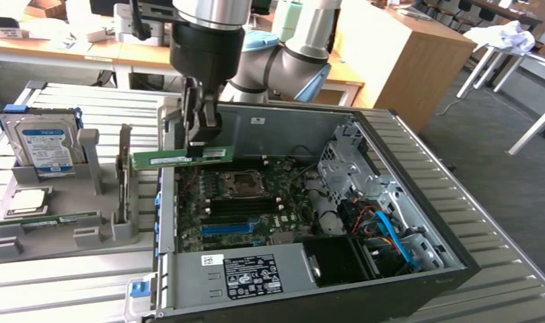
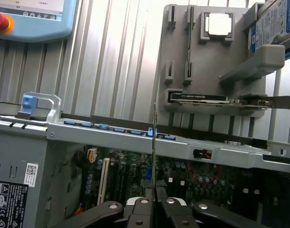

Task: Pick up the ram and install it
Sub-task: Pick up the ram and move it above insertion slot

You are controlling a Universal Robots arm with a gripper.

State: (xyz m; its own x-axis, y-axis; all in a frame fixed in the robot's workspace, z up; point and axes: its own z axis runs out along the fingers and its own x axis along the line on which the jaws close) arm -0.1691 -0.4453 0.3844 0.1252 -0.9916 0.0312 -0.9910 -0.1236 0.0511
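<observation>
Thin flat green ram pinched in black jaws, ribbed metal table

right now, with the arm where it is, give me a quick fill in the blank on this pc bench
1. The gripper holds the ram ____ the open computer case, not seated in any slot.
2. The ram's board is ____ in colour.
3. The hard drive stands in the grey holder at the exterior view's ____.
Missing words: above; green; left.
</observation>
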